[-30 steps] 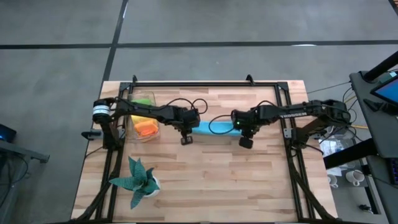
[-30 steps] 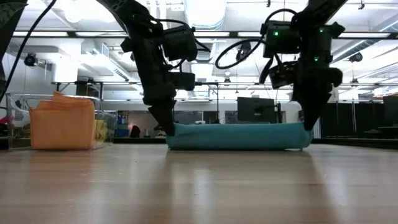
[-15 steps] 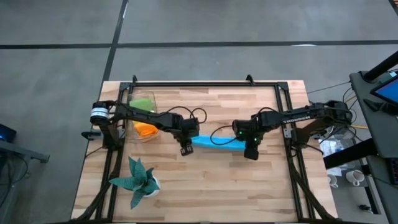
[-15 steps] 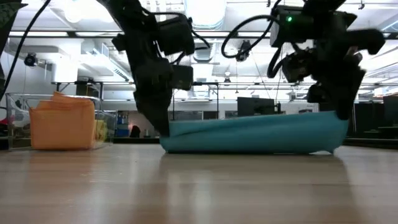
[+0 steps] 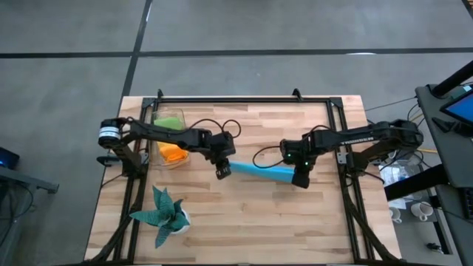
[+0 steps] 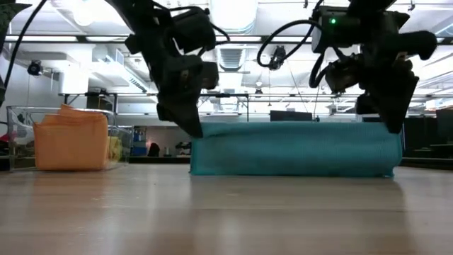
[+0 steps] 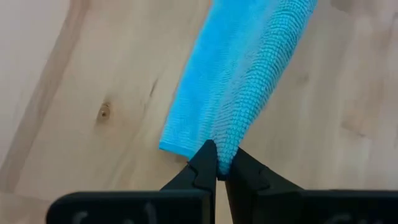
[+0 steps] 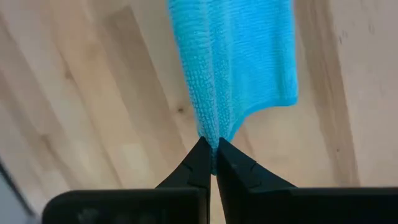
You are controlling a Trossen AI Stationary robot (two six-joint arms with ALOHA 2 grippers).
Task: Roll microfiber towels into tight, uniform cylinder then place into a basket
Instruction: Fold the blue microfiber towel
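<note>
A bright blue towel is stretched between my two grippers at the middle of the table. In the low view the towel stands as a wide band whose lower edge rests on the wood. My left gripper is shut on the towel's left end and my right gripper is shut on its right end. The clear basket stands at the far left. It holds an orange towel and a lime green towel. My left gripper pinches the towel's left end at a bunched fold between its two fingertips. The fingers slant down from above. The cloth runs away from them along the table. My right gripper pinches the towel's right end at a gathered fold between its fingertips, pointing steeply down. The upper edge runs nearly straight between the grippers, and the lower edge lies on the table.
A dark teal plant in a white pot stands near the front left corner. A black metal frame runs along the table's far edge and down both sides. Bare wood lies in front of the towel.
Both grippers have gone a little toward the table's near edge and upward, staying shut on the towel's ends. The towel, a low flat strip before, now stands taller. Its held edge is raised while its lower edge stays on the table.
</note>
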